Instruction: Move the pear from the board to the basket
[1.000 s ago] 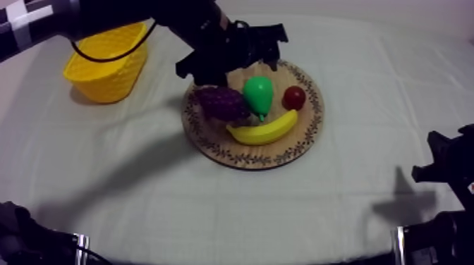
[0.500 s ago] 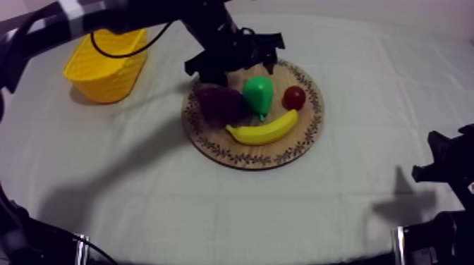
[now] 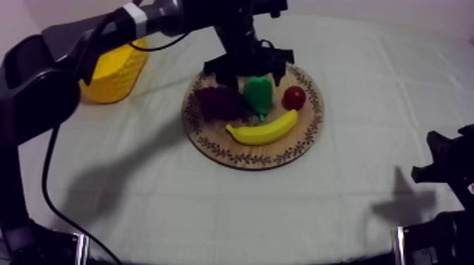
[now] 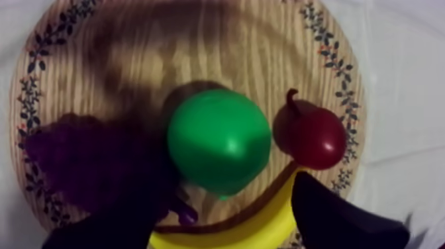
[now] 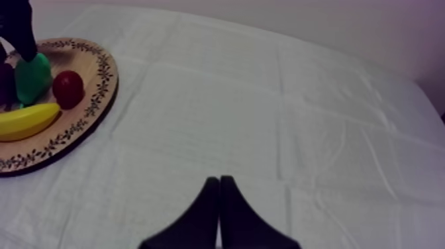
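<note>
- Since a second ago, our left gripper [image 3: 252, 69] has moved in from the far edge of the wooden board [image 3: 310, 134] and now sits right over the pear [image 3: 259, 95].
- Its fingers [image 4: 344, 215] stand apart, one on either side of the pear [image 4: 218, 142], not clamped on it.
- We see the pear lying on the board between the grapes [image 3: 219, 102] and the small red fruit [image 3: 294, 97], with the banana [image 3: 262, 130] in front.
- Our yellow basket [image 3: 113, 70] stands well apart, at the left.
- Our right gripper [image 5: 218, 212] is away from the board, its fingers pressed together on nothing.
</note>
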